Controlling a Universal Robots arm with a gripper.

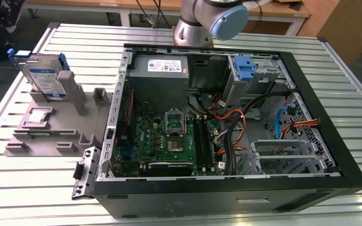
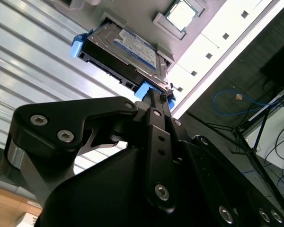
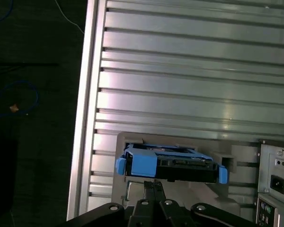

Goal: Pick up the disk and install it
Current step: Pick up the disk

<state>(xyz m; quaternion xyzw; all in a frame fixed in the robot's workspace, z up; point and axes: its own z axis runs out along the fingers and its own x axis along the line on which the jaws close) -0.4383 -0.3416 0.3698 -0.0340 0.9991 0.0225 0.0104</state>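
Slatted metal tabletop (image 1: 74, 37) lay below. Tool (image 3: 154, 184) was shut, fingers together, gripping nothing, and pointed straight at the disk (image 3: 180, 163) just ahead. Disk stood on edge in the grey holder (image 1: 49, 136), long axis crosswise to the tool.

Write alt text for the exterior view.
A disk stands on edge in a grey holder on a slatted metal table, to the exterior view's left of an open computer case. A robot arm rises behind the case.
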